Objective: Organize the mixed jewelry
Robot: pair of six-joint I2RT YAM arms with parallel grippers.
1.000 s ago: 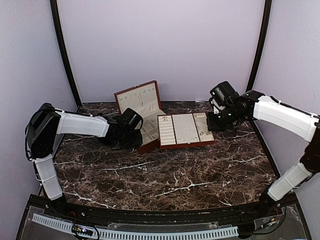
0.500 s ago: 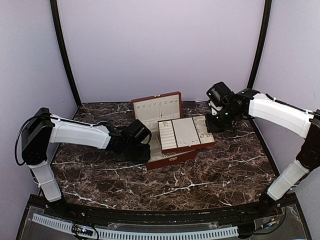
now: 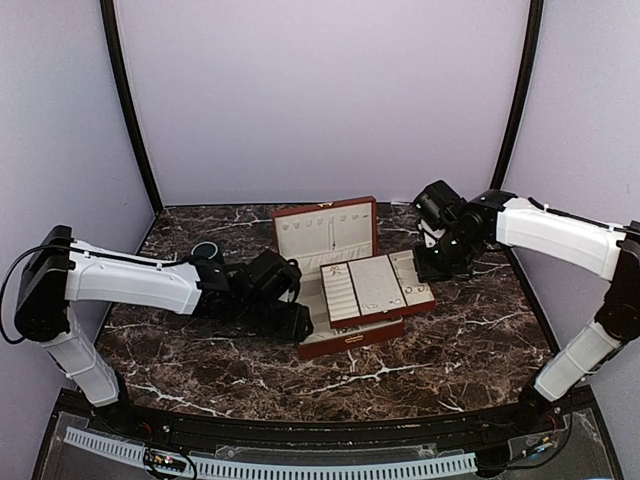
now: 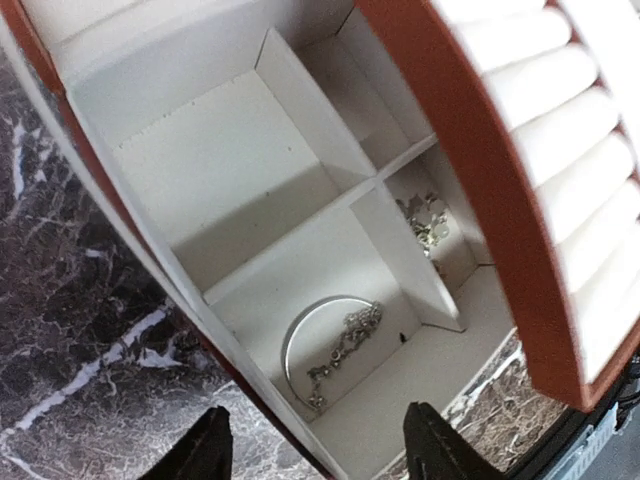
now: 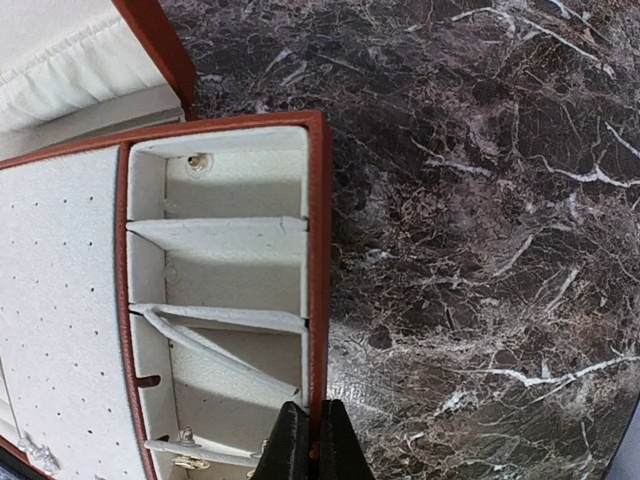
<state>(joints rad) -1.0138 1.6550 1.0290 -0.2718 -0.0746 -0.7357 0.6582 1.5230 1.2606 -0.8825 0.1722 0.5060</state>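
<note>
From above, the left end effector [image 3: 290, 318] sits beside the wooden box [image 3: 350, 338] on the counter [image 3: 400, 380]; its wrist view shows jaws apart over jewelry [image 4: 335, 350] in a box compartment; the right wrist view shows the right end effector [image 5: 308, 445] pinching the tray [image 5: 318, 250] rim

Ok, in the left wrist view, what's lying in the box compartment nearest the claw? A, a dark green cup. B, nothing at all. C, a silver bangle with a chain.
C: a curved silver bangle with a chain draped across it lies in the wooden box compartment just ahead of the left claw.
</note>
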